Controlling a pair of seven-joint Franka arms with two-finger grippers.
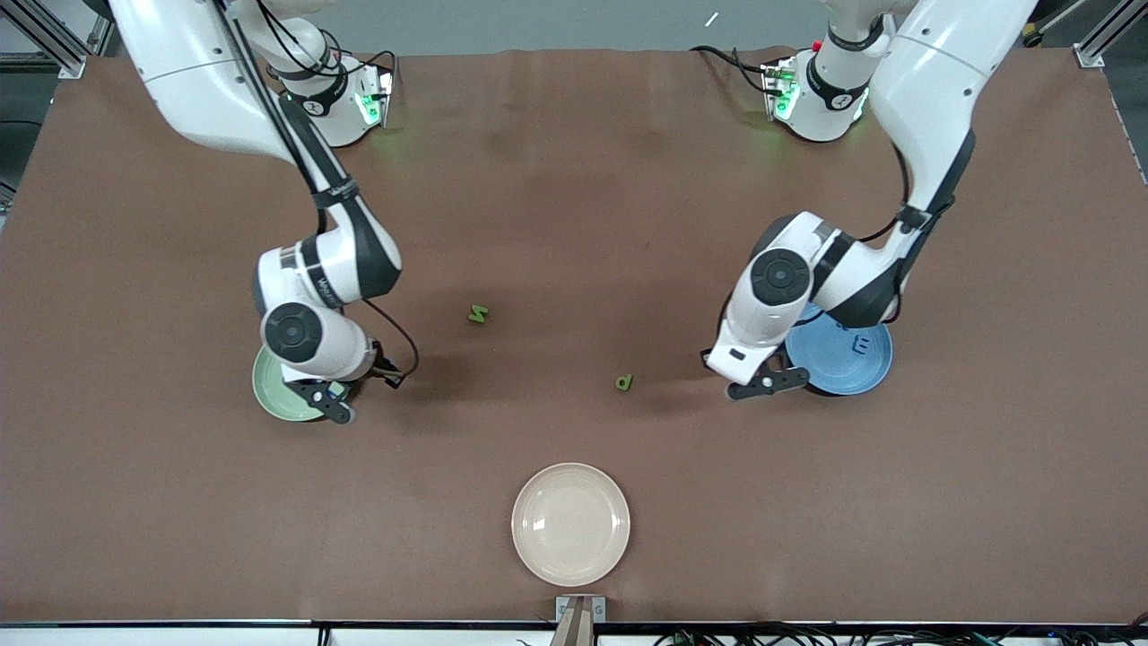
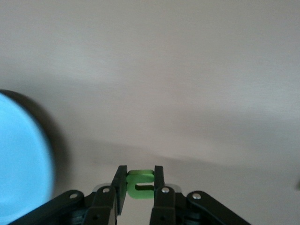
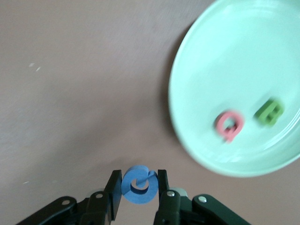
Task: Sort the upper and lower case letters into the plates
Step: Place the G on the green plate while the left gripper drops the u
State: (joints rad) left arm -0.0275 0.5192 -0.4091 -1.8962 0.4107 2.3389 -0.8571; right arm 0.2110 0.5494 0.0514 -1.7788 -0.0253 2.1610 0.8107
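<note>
Letters of light, stiff foam are best pinched across flat faces. Left tool [image 2: 140, 187] is closed on a green foam letter [image 2: 140, 183] beside the round blue plate [image 1: 852, 359]. Right tool [image 3: 139, 187] is closed on a blue foam letter [image 3: 138, 185] beside the round mint-green plate [image 3: 225, 93].

Both grippers [image 2: 140, 180] [image 3: 139, 183] clamped, raised.

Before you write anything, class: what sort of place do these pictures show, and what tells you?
Probably a robotics lab workbench, not a kitchen. Two white robot arms are bolted to a brown-covered table, cables run along its edge, and the only things laid out are a cream plate, a blue plate, a mint-green plate and small foam letters such as the green M.
</note>
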